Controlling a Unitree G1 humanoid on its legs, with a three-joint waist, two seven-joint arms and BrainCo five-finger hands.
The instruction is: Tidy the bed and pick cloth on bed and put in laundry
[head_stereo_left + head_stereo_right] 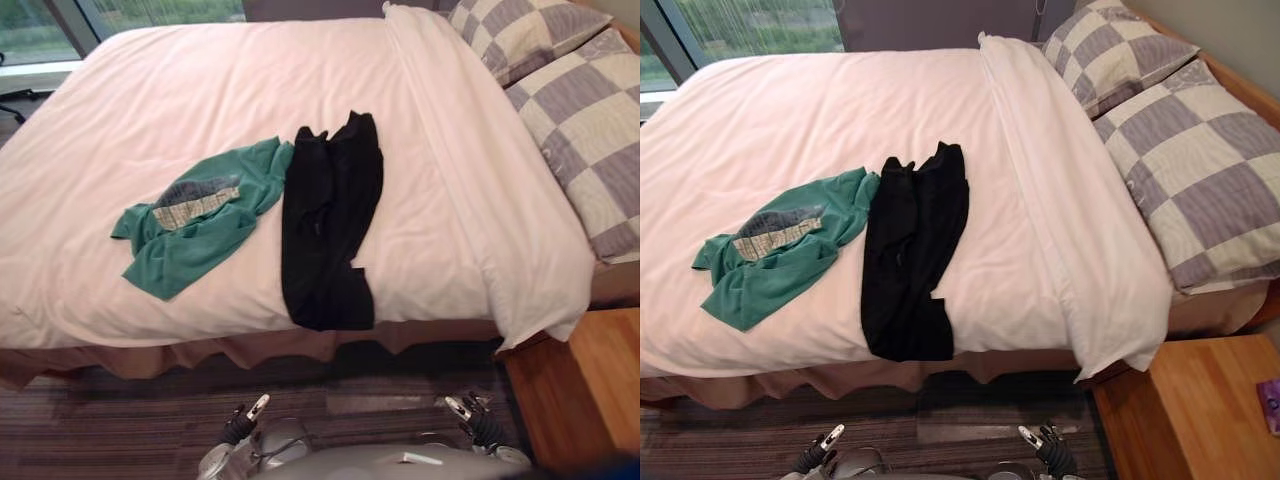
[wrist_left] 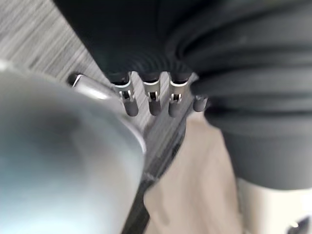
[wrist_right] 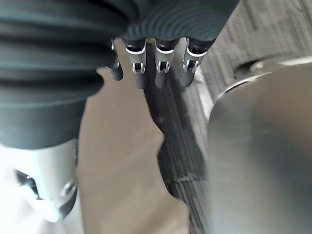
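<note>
**A:** Where are the clothes?

**B:** They're on the bed (image 1: 180, 80), close to the edge nearest the robot. A green shirt (image 1: 195, 245) lies crumpled with a grey and beige print on its front. Black trousers (image 1: 330, 225) are stretched out just beside it.

**A:** And the hands?

**B:** The left hand (image 1: 245, 420) and the right hand (image 1: 472, 415) hang low over the rug (image 1: 110, 425). Their fingers are relaxed and they hold nothing.

**A:** Why so low?

**B:** I'd say no reach has begun. Because the clothes are near the edge, they look easy to gather from here.

**A:** What about the bed itself?

**B:** The duvet (image 1: 470, 180) lies smooth, with its top folded back below the pillows (image 1: 1200, 170). It probably needs little tidying, so the clothes come first.
</note>
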